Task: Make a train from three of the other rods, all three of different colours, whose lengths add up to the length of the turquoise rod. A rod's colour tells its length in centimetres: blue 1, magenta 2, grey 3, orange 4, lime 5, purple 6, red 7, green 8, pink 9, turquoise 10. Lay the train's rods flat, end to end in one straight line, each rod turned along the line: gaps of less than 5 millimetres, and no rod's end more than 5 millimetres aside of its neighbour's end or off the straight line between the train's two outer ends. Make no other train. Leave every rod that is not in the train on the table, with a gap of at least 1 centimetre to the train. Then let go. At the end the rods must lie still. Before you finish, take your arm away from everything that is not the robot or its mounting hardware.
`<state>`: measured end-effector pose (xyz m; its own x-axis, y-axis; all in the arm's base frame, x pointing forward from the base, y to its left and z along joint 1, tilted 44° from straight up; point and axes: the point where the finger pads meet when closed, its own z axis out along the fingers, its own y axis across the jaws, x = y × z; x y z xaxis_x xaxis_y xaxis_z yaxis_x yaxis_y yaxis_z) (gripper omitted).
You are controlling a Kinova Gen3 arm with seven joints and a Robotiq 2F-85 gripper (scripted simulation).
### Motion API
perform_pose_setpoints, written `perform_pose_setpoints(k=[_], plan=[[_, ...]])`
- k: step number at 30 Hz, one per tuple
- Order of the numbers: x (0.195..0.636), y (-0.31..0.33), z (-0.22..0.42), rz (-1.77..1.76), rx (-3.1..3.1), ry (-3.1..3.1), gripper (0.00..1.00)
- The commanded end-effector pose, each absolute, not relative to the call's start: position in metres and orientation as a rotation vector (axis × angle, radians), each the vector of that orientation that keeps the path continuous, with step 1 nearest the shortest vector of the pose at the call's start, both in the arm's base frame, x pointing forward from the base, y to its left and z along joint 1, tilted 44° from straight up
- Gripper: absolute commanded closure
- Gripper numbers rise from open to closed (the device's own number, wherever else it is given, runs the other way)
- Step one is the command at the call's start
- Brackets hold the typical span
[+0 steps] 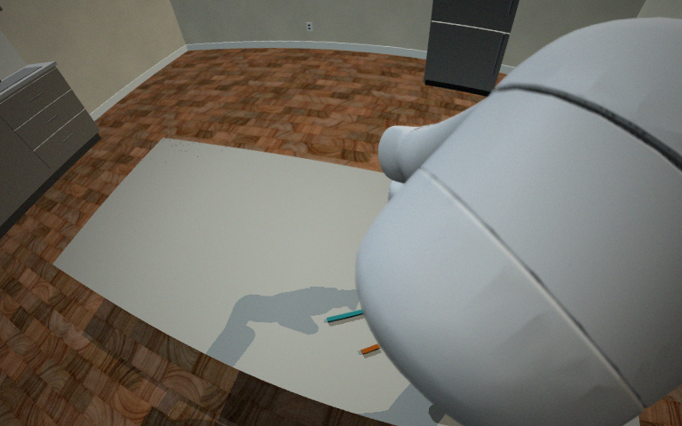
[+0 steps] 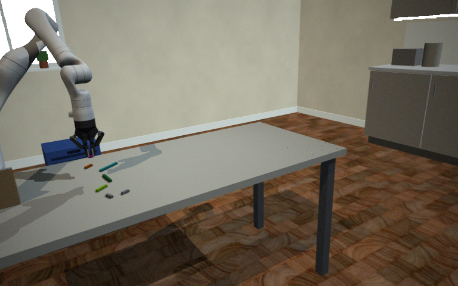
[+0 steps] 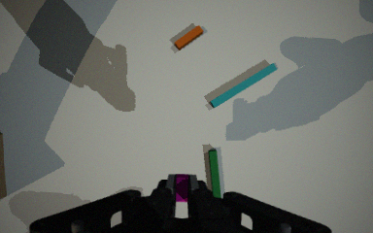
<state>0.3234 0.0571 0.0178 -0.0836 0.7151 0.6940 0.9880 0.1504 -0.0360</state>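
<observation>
My gripper (image 2: 90, 155) (image 3: 182, 185) is shut on a short magenta rod (image 3: 182, 188) (image 2: 90, 156) and holds it above the table, hanging from the fingertips. The orange rod (image 1: 369, 348) (image 2: 88, 165) (image 3: 188, 37) lies flat ahead. The turquoise rod (image 1: 344, 316) (image 2: 108, 166) (image 3: 244, 85) lies beside it. The green rod (image 2: 107, 177) (image 3: 214, 173) lies just right of my fingers in the wrist view. A lime rod (image 2: 101, 187) and two grey rods (image 2: 108, 195) (image 2: 124, 192) lie nearer the table's front edge. In the top view the arm hides my gripper and most rods.
A blue box (image 2: 64, 152) stands at the table's back edge behind my gripper. A brown box (image 2: 7, 188) sits at the left edge. The grey table (image 2: 219, 158) (image 1: 201, 216) stretches far to the right. The arm's big link (image 1: 527, 240) fills the top view's right side.
</observation>
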Motion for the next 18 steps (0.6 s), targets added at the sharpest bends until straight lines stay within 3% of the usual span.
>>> perform_pose_setpoints(k=[1,18], plan=[[0.3238,0.0569,0.0186,-0.616,-1.623,-1.862,0.95],[0.3232,0.0601,0.0152,-0.616,-1.623,-1.862,0.95]])
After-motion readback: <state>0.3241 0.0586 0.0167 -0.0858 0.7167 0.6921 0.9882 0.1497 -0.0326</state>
